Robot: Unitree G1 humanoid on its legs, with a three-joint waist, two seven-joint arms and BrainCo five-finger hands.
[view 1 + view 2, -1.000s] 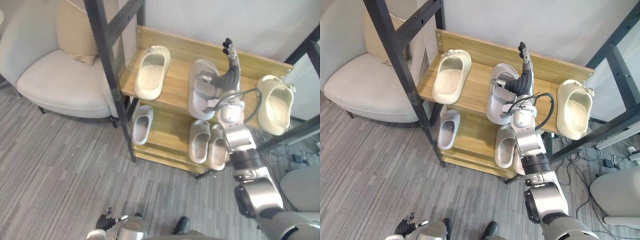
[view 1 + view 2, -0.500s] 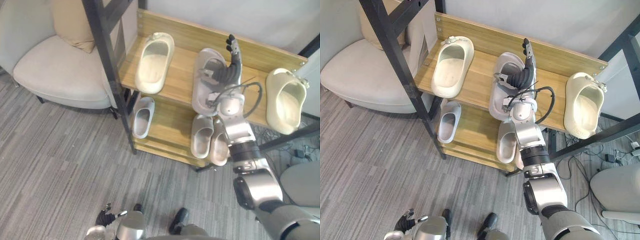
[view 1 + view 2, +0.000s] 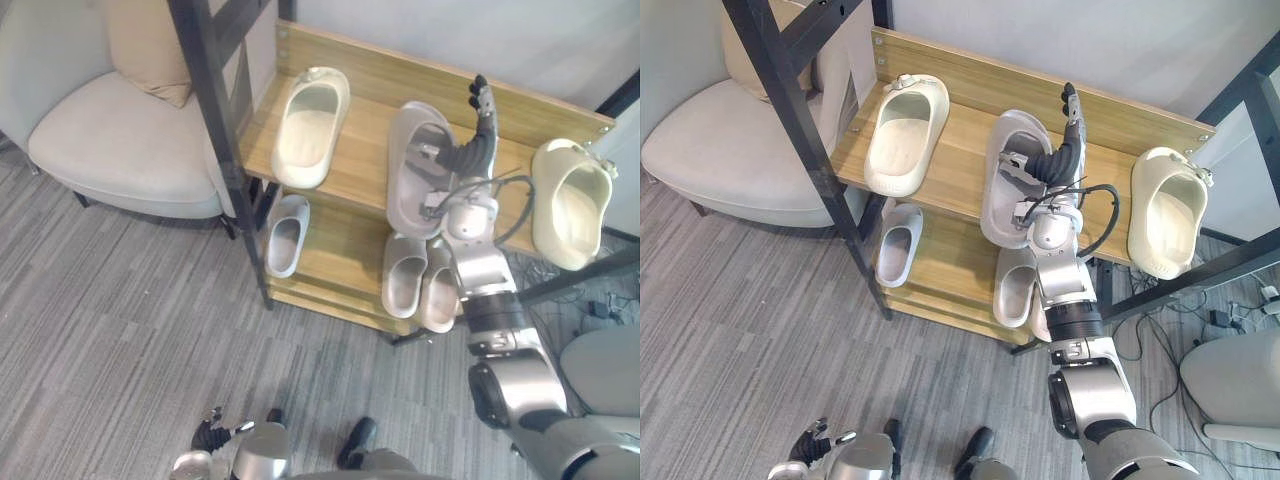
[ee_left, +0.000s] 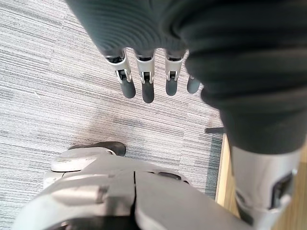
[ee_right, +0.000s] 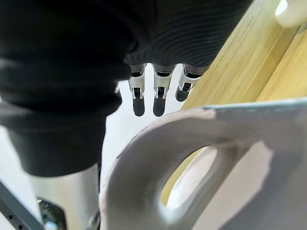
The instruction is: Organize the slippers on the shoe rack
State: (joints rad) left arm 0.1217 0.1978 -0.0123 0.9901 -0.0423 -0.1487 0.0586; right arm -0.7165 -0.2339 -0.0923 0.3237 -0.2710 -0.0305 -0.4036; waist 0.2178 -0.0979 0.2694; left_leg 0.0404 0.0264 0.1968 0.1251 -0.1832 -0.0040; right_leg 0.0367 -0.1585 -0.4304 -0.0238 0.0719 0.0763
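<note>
Left eye view: your right hand [image 3: 472, 152] is lying along the right side of the grey slipper [image 3: 410, 175], which is sitting mid-way along the top shelf of the shoe rack [image 3: 355, 150]. The fingers are stretching out straight toward the back board with nothing wrapped in them. The thumb is reaching across the slipper's strap (I can't tell if it's hooking it or just resting there). The left cream slipper [image 3: 308, 125] and right cream slipper [image 3: 565, 205] are sitting well apart on either side. The beige pair [image 3: 415, 280] and the small grey slipper [image 3: 285, 235] are sitting on the shelf below.

Right eye view: the grey slipper's heel looks to be poking out past the shelf's front edge, right above the beige pair.

Left wrist view: your left hand [image 4: 146, 84] is hanging over the floor [image 4: 43, 72], fingers loose and holding nothing.

Right wrist view: the straight fingers [image 5: 160, 93] are pointing past the slipper's strap, which is arching just in front of them.

My read is you're squaring this slipper up. Push slowly with the flat of the fingers and slide it back until the heel is on wood. Go easy with the thumb, because dragging on the strap could tip it off the front.
</note>
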